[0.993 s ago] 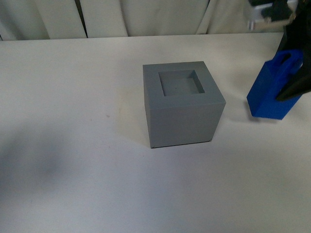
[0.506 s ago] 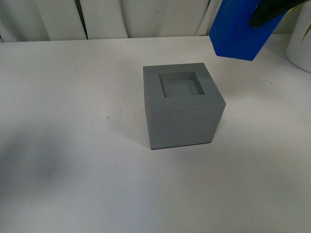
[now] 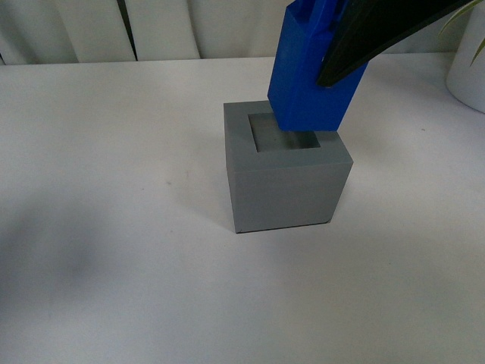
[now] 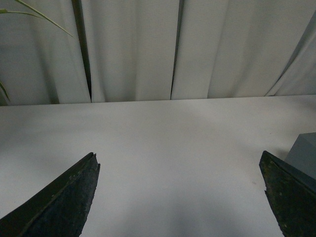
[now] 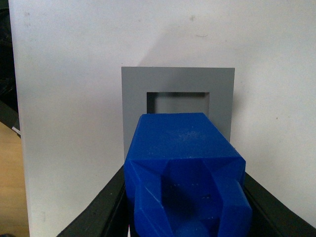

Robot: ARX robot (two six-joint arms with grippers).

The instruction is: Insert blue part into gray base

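- Moved in and down over the last half second: blue part, earlier high and off to the right, now directly over gray base.
- Counted: one blue part, one gray base, two grippers, one white pot off to the outer side of the right gripper.
- Clamped by the right gripper around its upper half, jaws closed against two opposite sides.
- Only one dark finger seen from the front; the other is hidden behind the block.
- Hangs slightly tilted beneath that gripper, lower end at the mouth of the square recess.
- Cannot tell whether just above the opening or already a little way inside.
- Covers the far side of the recess in the front view, leaving only a strip of its floor showing.
- Looped handle cut off by the top edge there, and close and blurred in the right wrist view.
- Left gripper spread wide, nothing between the fingers.
- Only its two dark fingertips in view, over bare white table.
- Ahead of the left gripper, pale curtain.
- Off to one side of that gripper, a gray corner of the base, cut off by the frame edge.
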